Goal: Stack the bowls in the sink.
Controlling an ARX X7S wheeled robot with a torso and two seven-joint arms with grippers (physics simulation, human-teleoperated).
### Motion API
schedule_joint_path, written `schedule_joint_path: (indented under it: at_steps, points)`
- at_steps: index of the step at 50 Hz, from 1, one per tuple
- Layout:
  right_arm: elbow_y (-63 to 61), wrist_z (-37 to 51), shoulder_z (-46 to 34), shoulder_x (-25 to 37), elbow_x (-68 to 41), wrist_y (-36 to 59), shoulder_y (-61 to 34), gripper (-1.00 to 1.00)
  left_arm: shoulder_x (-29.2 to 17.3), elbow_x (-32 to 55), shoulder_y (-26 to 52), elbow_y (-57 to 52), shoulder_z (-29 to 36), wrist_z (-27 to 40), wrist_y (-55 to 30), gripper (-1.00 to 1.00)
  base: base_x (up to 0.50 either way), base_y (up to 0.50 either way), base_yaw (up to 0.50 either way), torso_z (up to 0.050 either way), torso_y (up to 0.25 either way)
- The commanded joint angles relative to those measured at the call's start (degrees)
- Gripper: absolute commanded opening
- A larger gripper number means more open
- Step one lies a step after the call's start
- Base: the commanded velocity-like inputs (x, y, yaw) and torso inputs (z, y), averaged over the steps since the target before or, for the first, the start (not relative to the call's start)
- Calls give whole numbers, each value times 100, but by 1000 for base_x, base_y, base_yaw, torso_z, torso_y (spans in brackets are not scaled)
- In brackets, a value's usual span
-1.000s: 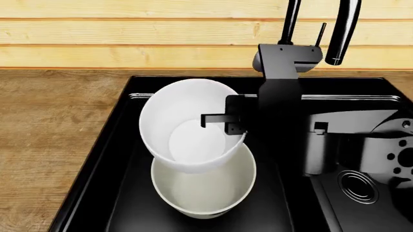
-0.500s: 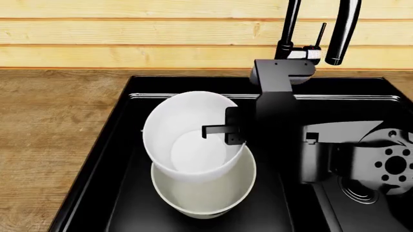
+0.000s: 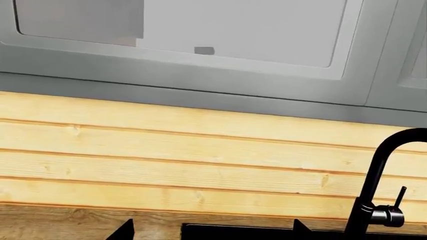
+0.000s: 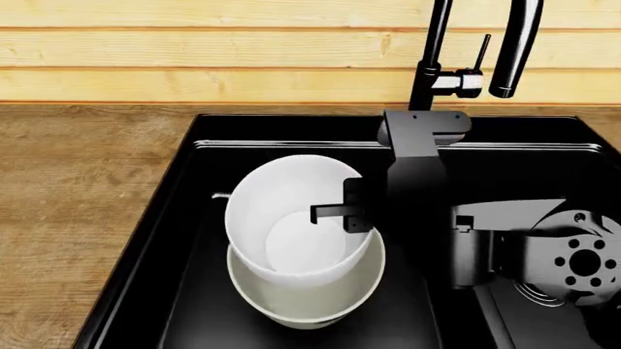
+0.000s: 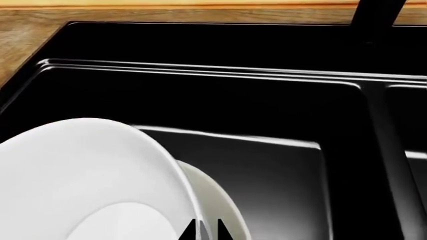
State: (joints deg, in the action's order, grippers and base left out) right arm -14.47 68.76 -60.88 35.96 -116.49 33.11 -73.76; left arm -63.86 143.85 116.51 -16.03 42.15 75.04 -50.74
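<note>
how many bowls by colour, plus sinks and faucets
bright white bowl: 1
cream bowl: 1
black sink: 1
dark faucet: 1
total: 4

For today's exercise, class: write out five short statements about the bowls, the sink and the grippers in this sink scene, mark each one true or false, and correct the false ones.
1. The white bowl sits partly inside the cream bowl. True.
2. The right gripper grips the white bowl's rim. True.
3. Both bowls are on the wooden counter. False: they are in the sink, in its left basin.
4. The white bowl sits level. False: it is tilted.
5. The left gripper holds the cream bowl. False: nothing is between its fingertips.
</note>
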Motion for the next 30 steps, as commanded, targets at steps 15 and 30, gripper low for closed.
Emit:
schedule_joint_path:
  at_steps: [15, 30]
  points:
    - [97, -263, -92, -16, 300, -70, 295, -100, -20, -13, -35, -29, 1, -20, 15, 100, 0, 0, 0, 0, 0]
    - [161, -392, -152, -25, 439, -116, 436, -100, -8, 24, 8, -19, 10, 7, -2, 100, 0, 0, 0, 1, 0]
